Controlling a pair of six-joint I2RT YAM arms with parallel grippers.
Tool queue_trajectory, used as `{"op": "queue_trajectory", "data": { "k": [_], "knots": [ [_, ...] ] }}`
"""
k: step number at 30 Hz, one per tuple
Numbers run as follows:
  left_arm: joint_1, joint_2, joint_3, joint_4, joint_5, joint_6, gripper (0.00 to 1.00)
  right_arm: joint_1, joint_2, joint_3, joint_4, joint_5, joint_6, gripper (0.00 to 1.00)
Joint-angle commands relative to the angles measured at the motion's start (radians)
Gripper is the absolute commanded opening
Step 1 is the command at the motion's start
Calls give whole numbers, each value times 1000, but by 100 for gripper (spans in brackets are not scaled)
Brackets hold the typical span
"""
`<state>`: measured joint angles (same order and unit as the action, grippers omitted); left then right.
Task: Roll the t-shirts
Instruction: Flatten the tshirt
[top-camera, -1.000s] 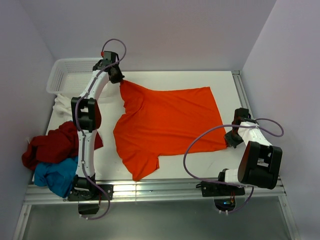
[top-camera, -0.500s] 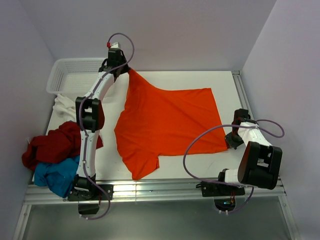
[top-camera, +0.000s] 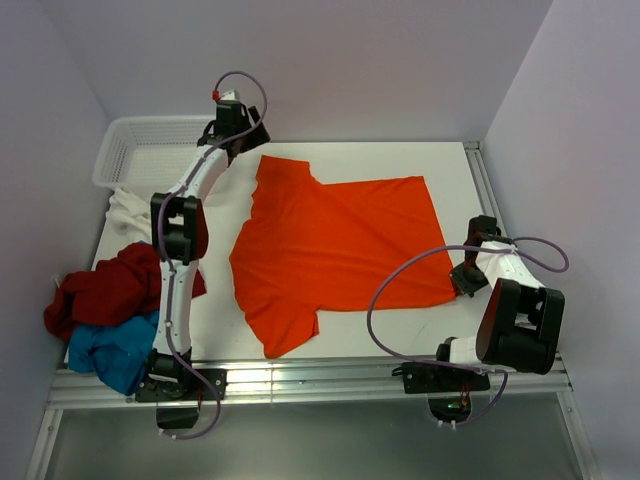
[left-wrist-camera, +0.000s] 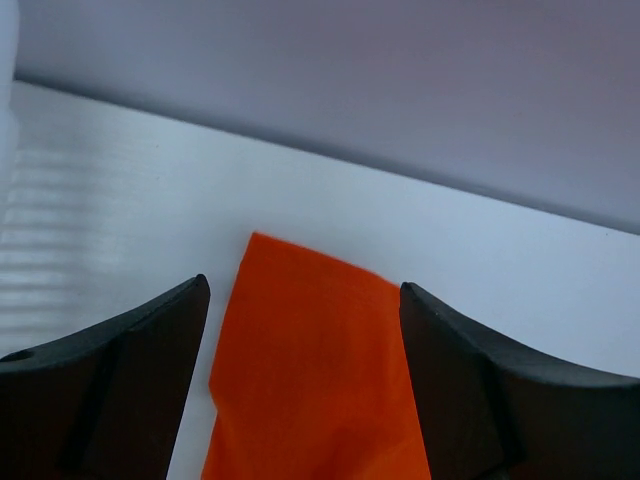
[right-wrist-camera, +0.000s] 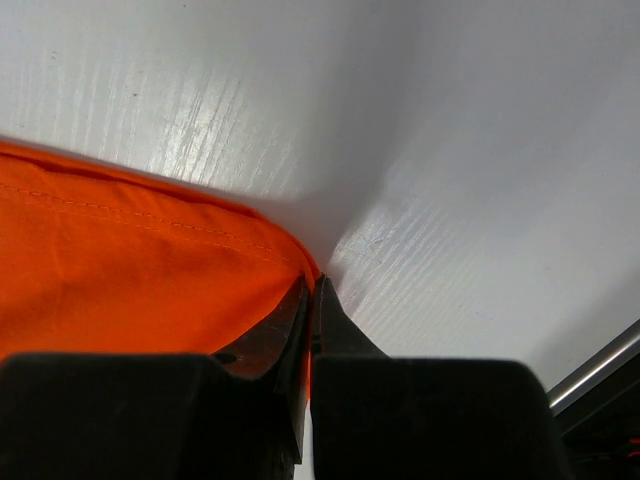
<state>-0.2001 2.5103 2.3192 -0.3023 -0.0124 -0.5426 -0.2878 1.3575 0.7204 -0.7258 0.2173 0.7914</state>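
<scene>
At the near edge of the table (top-camera: 452, 168), working back to the wall:

- Near left, spilling over the table's side: blue shirt (top-camera: 108, 352) in a crumpled heap, red shirt (top-camera: 100, 290) bunched just behind and touching it.
- Near right: right gripper (top-camera: 466, 279) low on the table at the orange shirt's (top-camera: 335, 245) near right corner. Jaws pressed together, pinching the hem; in the wrist view a sliver of orange shows between them.
- Middle: orange shirt lies spread out and mostly flat, hem toward the right, one sleeve pointing at the near edge, the other toward the back.
- Left side, beyond the red shirt: white shirt (top-camera: 125, 208), rumpled, partly behind the left arm.
- Far left corner: white mesh basket (top-camera: 130, 152), just past the white shirt.
- Far, near the back wall: left gripper (top-camera: 246, 134) above the shirt's far sleeve. Jaws spread wide, holding nothing; the sleeve tip lies on the table below, between the dark fingers (left-wrist-camera: 120, 385).
</scene>
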Motion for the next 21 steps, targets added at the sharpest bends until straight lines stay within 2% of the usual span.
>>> {"op": "queue_trajectory", "data": {
  "k": [1,5,6,12,17,18,21],
  "knots": [
    [-10,-207,-58,-44,20,12,82,4,8,34,-1,19,-12,0],
    [-45,-384,-257,-60,35,12,80,3,12,36,5,5,-14,0],
    [-48,-451,-355,-61,41,-8,79,4,14,34,8,2,-12,0],
    [-50,-660,-712,-69,25,-31,73,4,3,27,16,-10,-15,0],
    [-47,-795,-910,-92,19,-42,72,4,-3,24,9,-15,-26,0],
    [-45,-812,-931,-92,17,-46,73,4,-4,27,12,-18,-30,1],
    [-27,-854,-998,-110,17,-72,74,4,-11,34,11,-24,-43,19]
  ]
}}
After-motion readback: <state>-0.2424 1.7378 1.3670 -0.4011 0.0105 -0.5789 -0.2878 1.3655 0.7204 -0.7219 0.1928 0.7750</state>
